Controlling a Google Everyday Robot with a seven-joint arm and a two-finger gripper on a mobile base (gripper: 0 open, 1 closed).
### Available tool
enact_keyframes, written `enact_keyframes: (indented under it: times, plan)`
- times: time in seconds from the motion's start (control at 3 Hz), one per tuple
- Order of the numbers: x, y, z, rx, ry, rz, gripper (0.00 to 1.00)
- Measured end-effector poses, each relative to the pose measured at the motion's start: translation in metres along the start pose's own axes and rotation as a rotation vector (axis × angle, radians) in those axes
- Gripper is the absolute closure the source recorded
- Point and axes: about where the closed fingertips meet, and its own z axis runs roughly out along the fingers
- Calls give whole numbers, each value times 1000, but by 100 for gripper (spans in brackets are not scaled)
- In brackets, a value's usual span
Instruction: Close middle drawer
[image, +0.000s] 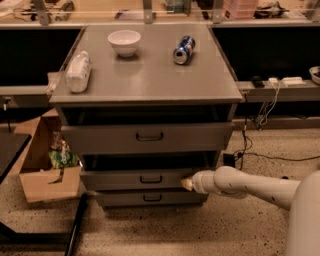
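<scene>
Arm stretched low, gripper (186, 184) with fingers together touching the middle drawer (115, 180) front.

Lab workspace, cluttered benches (272, 22), trailing cables (265, 107), hand (187, 184) at middle drawer (120, 179).

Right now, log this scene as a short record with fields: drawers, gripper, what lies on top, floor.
middle drawer: partly pulled out, dark gap above its front
top drawer: also stands out from the cabinet
gripper: low, at the right end of the middle drawer's front
cabinet top: bowl upright; can on its side; bottle lying down
floor, left: open cardboard box
</scene>
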Motion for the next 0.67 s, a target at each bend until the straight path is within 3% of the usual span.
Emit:
enact_keyframes:
  times: [0.67]
  plan:
    - [-2, -1, -2, 3, -10, 0, 100]
